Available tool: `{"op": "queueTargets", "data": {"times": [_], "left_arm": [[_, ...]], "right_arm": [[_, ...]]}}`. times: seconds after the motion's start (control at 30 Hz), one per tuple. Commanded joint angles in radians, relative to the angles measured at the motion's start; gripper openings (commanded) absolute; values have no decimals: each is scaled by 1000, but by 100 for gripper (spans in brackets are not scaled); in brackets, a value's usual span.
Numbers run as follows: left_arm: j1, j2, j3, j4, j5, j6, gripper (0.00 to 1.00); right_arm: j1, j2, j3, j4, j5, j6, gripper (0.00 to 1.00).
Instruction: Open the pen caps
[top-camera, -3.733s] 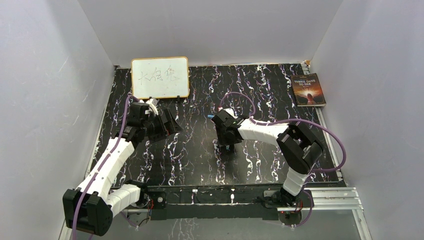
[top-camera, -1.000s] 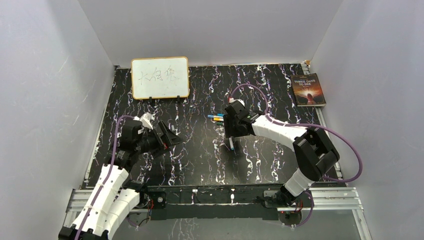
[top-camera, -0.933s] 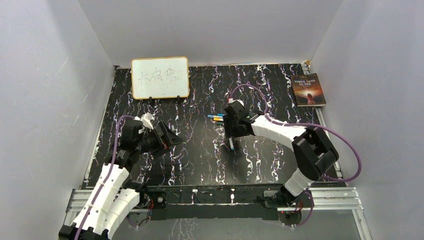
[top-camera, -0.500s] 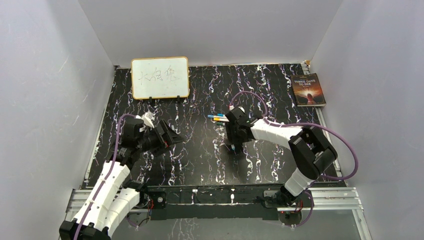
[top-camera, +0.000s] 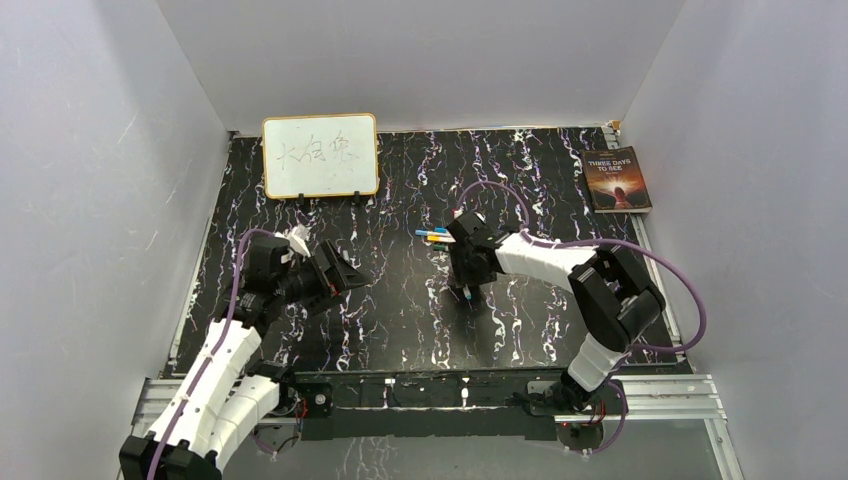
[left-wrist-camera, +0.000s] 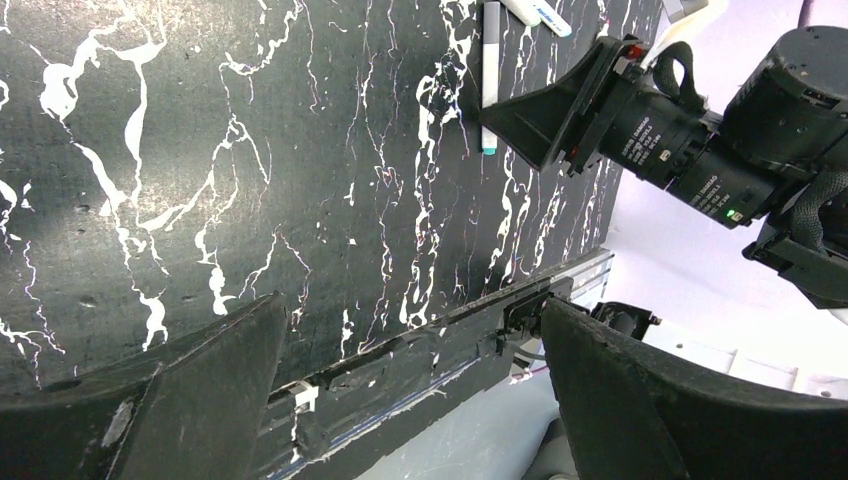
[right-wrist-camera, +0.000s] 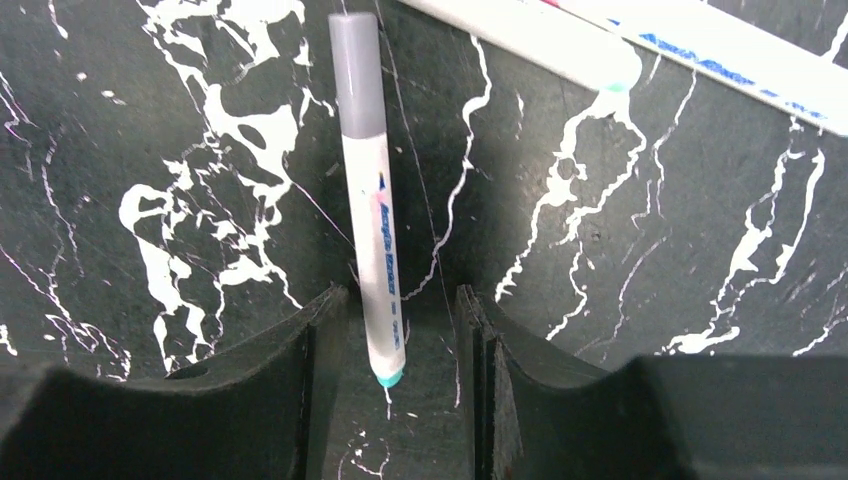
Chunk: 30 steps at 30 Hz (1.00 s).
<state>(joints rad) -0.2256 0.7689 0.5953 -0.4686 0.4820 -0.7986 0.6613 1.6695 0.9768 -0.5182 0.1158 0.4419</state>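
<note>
The right arm's jaws stand partly open, low over the black, white-veined marble-patterned bench (top-camera: 400, 320). Their two black fingers (right-wrist-camera: 250, 400) straddle the teal tail end of a slim white-barrelled pen (right-wrist-camera: 372, 200), which lies flat, close against one finger with a clear gap to the other, its grey plastic cap (right-wrist-camera: 357, 75) still on and pointing away. More white-barrelled pens (right-wrist-camera: 720, 45) lie just beyond it, while the left arm's jaws are spread wide with nothing between them, well apart from the pens.
</note>
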Motion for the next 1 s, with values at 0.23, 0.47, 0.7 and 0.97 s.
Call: {"op": "queueTargets", "data": {"times": [0.23,0.47,0.7,0.97], "left_arm": [[0,51,65,-13,57,28,99],[-1,6,27,-7,54,7,98],[0,4,18,-13,55,28,98],[-1,11,-35,133,115,-50,99]], "right_arm": [[21,103,88,-13,-46,-10,27],[43,101,50,-15,-49,-2,8],[56,-20,3,-3,-113,-15,7],[55,-181,-95,124,-376,55,4]]}}
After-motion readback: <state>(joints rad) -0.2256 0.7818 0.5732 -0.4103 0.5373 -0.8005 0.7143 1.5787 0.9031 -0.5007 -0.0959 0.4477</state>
